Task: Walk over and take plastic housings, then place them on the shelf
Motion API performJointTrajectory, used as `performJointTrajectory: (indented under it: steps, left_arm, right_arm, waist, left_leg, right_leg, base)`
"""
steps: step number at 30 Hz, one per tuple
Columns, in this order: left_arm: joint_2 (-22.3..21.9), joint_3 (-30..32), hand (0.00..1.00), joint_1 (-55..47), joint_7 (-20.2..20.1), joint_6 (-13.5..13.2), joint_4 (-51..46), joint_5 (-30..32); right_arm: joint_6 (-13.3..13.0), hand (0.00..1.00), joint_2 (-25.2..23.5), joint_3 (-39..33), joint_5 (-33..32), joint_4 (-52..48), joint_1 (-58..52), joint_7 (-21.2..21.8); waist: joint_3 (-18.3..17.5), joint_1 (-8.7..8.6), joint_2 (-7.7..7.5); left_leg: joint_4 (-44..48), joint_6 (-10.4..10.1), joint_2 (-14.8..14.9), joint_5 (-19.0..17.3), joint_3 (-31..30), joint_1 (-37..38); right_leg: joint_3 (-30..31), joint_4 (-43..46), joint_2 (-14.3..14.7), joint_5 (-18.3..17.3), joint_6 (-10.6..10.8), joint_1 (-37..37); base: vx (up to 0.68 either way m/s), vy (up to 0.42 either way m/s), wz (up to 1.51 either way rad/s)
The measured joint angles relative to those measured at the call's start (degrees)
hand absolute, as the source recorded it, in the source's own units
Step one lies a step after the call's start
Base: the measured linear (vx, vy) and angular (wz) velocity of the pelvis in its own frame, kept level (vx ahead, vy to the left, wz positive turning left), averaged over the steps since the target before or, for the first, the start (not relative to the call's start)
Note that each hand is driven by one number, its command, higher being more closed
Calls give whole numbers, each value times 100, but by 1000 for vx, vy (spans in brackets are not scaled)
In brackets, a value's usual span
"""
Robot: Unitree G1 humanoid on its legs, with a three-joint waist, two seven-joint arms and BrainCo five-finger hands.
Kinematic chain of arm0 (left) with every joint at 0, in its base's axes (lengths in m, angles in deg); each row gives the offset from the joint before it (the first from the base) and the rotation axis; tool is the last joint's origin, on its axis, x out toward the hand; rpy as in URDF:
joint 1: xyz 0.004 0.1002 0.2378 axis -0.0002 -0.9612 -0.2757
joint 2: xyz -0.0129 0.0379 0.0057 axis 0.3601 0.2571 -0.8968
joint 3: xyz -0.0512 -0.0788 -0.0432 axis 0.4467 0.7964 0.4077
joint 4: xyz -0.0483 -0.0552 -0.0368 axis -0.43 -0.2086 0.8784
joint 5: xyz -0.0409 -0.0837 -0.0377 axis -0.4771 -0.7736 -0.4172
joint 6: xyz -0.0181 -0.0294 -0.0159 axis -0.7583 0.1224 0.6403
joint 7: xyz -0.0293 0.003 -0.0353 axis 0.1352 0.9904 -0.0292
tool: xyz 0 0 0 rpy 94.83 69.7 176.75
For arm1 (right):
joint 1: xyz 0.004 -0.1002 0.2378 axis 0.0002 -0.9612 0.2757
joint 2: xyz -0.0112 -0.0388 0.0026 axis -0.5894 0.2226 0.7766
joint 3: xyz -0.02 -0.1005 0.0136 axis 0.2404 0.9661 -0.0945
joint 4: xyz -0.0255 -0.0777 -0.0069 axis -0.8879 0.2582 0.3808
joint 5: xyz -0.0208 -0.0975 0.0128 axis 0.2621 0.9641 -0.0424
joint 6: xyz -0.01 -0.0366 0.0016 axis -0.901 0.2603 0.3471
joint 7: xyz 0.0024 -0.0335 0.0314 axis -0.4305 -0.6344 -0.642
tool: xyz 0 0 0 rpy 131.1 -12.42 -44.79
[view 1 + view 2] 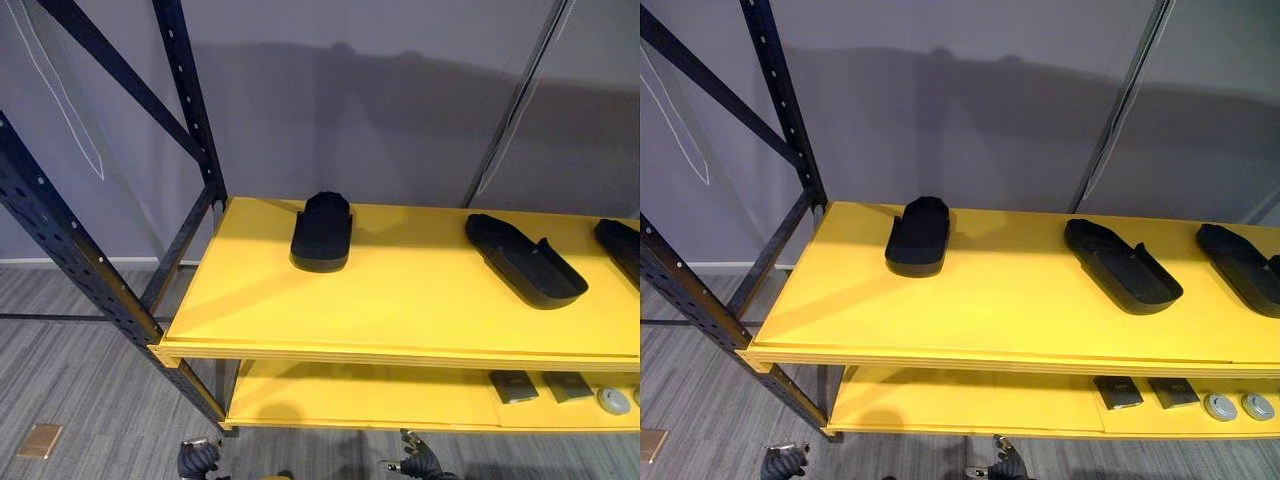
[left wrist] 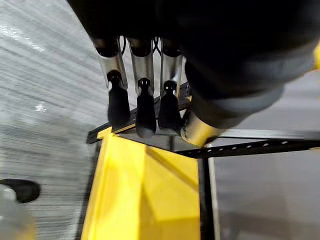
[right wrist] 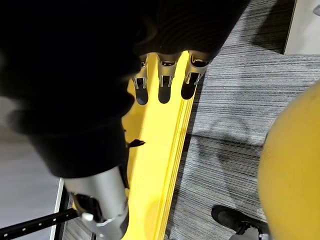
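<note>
Hanging low by yellow steel-framed shelf [image 1: 420, 295] with black moulded plastic housings [image 1: 322, 232] on top: left hand [image 2: 144, 82] slack and empty, right hand [image 3: 165, 67] open and empty.

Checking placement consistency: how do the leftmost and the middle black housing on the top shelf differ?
The leftmost housing lies straight, hollow side up; the middle housing lies slanted, hollow side up and looks longer. Both are black and rest on the top yellow shelf.
</note>
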Motion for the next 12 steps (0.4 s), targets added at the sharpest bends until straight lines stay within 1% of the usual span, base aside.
performJointTrajectory:
  steps: [2,5,8,12]
  left_arm:
    - [42,-48,0,159,-2,-16,392,-1]
    - [43,-59,0,276,-7,-18,696,-6]
    - [70,-50,0,367,-35,-30,939,-34]
    - [99,-47,0,496,-129,-49,1170,-130]
  right_arm:
    - [-4,0,-17,-84,-59,39,4,-63]
    - [-6,0,-27,-229,-122,112,22,-111]
    - [-9,0,-21,-354,-135,202,26,-137]
    - [-9,0,-27,-479,-136,222,67,-161]
  waist:
    - [-3,-2,9]
    - [-7,-3,36]
    - [-7,-7,67]
    - [1,-8,83]
  left_leg:
    - [108,26,-38,-104,70,-25]
    - [305,19,-50,-257,134,-65]
    - [549,75,-42,-455,198,-69]
    - [641,67,-35,-547,218,-73]
  right_leg:
    - [61,-6,-57,-23,31,0]
    - [154,-7,-89,-41,71,19]
    - [188,-9,-122,-62,35,109]
    - [203,-19,-133,-60,32,138]
  base:
    - [55,78,-11]
    - [62,49,-12]
    - [110,47,-11]
    - [83,20,-6]
